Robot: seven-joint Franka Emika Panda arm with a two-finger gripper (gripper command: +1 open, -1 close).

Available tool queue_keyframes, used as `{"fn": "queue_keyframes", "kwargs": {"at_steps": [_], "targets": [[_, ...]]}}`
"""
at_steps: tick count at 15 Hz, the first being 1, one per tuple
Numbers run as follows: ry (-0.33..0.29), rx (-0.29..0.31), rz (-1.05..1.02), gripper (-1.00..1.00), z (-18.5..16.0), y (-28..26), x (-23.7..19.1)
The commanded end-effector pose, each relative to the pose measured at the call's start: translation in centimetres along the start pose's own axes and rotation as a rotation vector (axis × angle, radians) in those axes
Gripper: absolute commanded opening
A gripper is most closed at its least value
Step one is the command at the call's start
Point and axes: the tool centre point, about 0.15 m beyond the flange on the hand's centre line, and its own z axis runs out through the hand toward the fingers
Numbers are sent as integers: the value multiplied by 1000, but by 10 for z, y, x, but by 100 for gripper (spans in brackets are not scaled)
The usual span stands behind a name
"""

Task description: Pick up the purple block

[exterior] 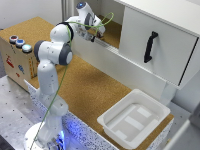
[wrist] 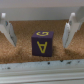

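Exterior view, arm: we see the white arm [exterior: 52,50] reaching toward the far edge of the cork surface [exterior: 95,85], its pincer [exterior: 94,36] up in the cabinet's open part.
Exterior view, block: we see the purple block here as a small dark patch; the gripper partly hides it.
Exterior view, surroundings: a white tray [exterior: 134,119] sits at the near corner on the exterior view's right, well apart from the pincer. A box with coloured buttons [exterior: 17,52] stands at the edge on the exterior view's left. The cabinet door with its black handle [exterior: 150,46] hangs over the far edge.
Wrist view, pincer: spread wide, pinching nothing; we see one finger [wrist: 8,31] on each side of the block, both apart from it.
Wrist view, block: the purple block [wrist: 43,43] with yellow letters rests upright on the cork, between the fingers, near the ledge strip [wrist: 42,66].
Risk, as we judge it: the block looks roughly centred, so closing should catch it; if the pincer is too high, the pads would nip only the top edge and the block could slip or tip.
Risk, obstruction: the ledge and overhanging door crowd this spot; we think a careless lift could strike them.
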Motion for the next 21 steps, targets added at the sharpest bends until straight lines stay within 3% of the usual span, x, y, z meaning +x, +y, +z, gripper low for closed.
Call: {"fn": "queue_keyframes", "kwargs": {"at_steps": [1, 2, 6, 11, 17, 21], "targets": [[-62, -124, 15, 100, 22, -3, 21], [-72, -120, 30, -100, 24, 0, 21], [-61, -118, 25, -100, 30, 5, 23], [-18, -109, 27, -100, 10, 2, 21], [56, -109, 33, -100, -44, 6, 7], [53, -125, 42, -100, -72, 13, -25]]}}
